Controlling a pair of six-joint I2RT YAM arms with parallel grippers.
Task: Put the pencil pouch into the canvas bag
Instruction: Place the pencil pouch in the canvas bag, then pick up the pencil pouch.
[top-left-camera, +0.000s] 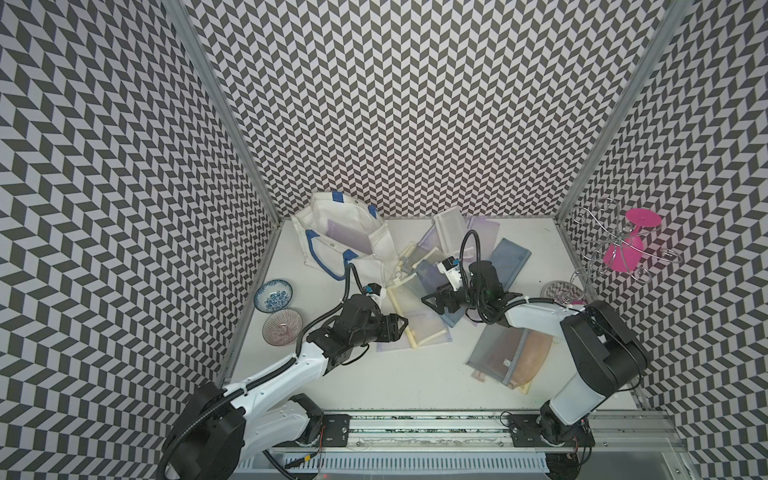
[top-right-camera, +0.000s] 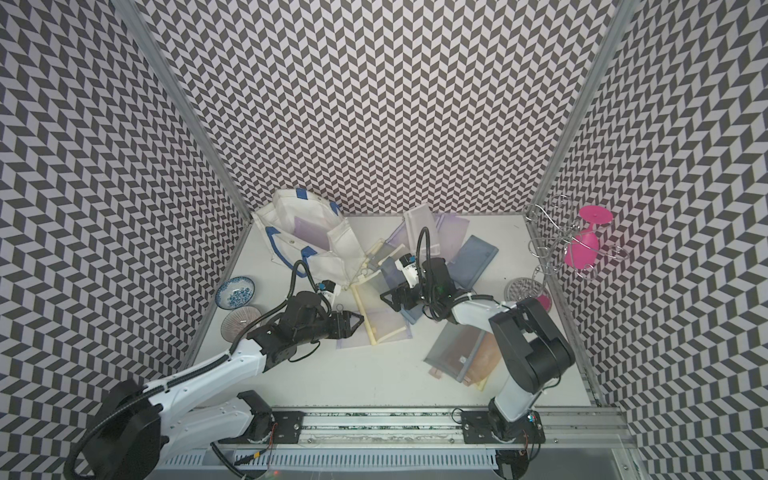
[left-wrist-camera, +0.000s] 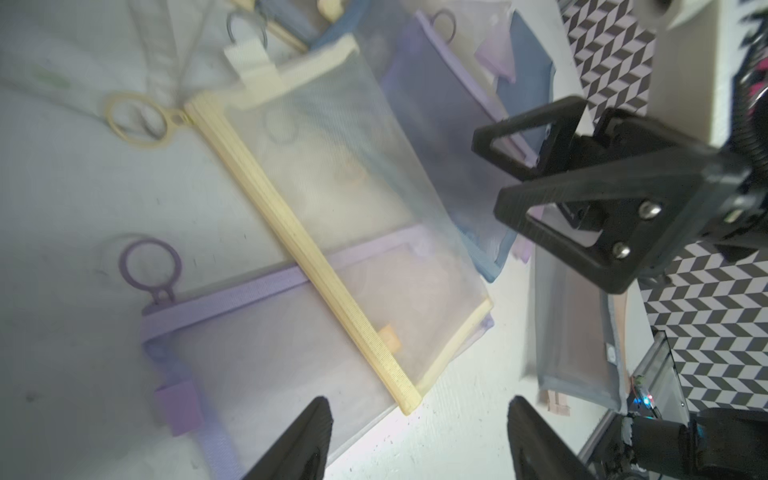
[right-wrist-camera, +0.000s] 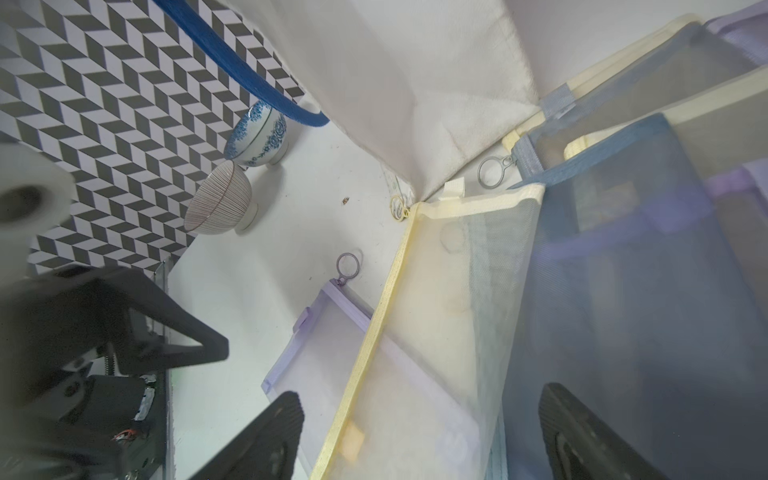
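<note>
Fingers (left-wrist-camera: 303, 440) spread, empty: left gripper (top-left-camera: 401, 328), right gripper (top-left-camera: 430, 305) | step: approaching pencil pouch (top-left-camera: 424, 326) | next: you pinch, carry to canvas bag (top-left-camera: 382, 245), 11 o'clock.

Left tool (top-left-camera: 401, 328) and right tool (top-left-camera: 430, 303) low, tips near; jaws apart, empty

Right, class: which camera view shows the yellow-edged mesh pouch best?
The left wrist view: the yellow-edged mesh pouch fills it, with zip, ring pull and corners all visible. The right wrist view shows it cut off at one end; both top views show it small.
</note>
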